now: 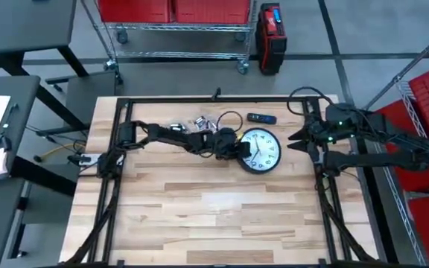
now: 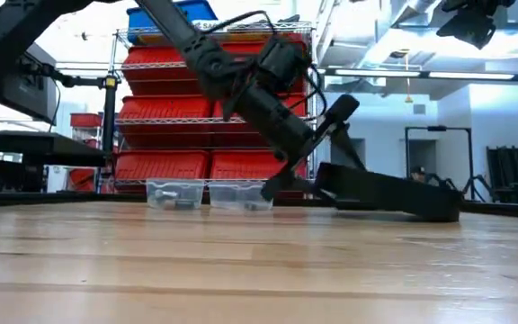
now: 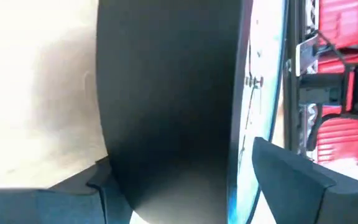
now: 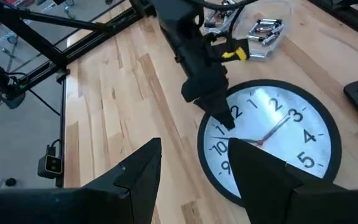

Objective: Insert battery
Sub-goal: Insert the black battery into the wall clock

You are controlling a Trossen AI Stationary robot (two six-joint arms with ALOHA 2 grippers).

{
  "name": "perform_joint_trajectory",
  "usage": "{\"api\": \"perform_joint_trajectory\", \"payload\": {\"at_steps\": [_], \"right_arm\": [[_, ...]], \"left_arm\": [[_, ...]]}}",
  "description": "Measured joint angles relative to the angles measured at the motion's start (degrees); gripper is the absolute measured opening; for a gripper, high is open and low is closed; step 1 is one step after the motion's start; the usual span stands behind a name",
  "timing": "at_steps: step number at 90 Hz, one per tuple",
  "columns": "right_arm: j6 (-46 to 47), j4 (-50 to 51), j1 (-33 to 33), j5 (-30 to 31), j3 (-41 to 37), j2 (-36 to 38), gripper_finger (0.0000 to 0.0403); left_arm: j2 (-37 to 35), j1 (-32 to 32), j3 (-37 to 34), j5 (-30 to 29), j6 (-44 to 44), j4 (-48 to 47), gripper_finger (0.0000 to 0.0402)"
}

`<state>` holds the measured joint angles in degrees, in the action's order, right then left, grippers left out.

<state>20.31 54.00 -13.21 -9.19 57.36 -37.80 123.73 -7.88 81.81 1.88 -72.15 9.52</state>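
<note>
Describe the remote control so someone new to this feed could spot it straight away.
Start at the round wall clock with the black rim, lying on the wooden table where the left gripper is lifting its edge. Just beyond the clock sits the remote control, a small dark bar. Unlike the clear battery trays nearby, it is opaque, slim and has coloured buttons.

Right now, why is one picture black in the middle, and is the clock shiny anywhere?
In the left wrist view, the round black-rimmed wall clock sits so close to the camera that its dark back fills the middle of the picture, blurry. In the right wrist view, the clock's glass face shows pale glare near the 1 and 2. In the low view, bright ceiling lights wash out the room behind.
</note>
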Motion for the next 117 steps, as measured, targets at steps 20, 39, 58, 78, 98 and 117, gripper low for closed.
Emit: {"api": "perform_joint_trajectory", "payload": {"at_steps": [20, 39, 58, 78, 98, 117], "right_arm": [[0.01, 0.72, 0.02, 0.0, 0.0, 0.0, 0.0178], [-0.72, 2.12, 0.02, 0.0, 0.0, 0.0, 0.0178], [-0.91, 2.69, 0.02, 0.0, 0.0, -0.02, 0.0178], [-1.56, 2.65, 0.02, 0.02, 0.0, 0.0, 0.0178], [-2.38, 2.58, 0.02, 0.0, 0.0, 0.0, 0.0178], [-2.38, 2.58, 0.0, 0.02, 0.0, 0.0, 0.0178]], "left_arm": [[-0.14, -0.02, 6.7, 1.49, 6.16, -13.21, 0.0263], [0.27, -0.03, 6.77, 3.76, 7.43, -7.92, 0.0263], [0.27, -0.24, 6.77, 5.34, 8.22, -6.77, 0.0264], [0.27, -0.17, 6.77, 5.26, 7.85, -5.45, 0.0264], [0.23, -0.17, 6.79, 5.28, 5.93, -4.7, 0.0264], [0.1, -0.14, 6.87, 3.77, 5.96, -5.9, 0.0265]]}}
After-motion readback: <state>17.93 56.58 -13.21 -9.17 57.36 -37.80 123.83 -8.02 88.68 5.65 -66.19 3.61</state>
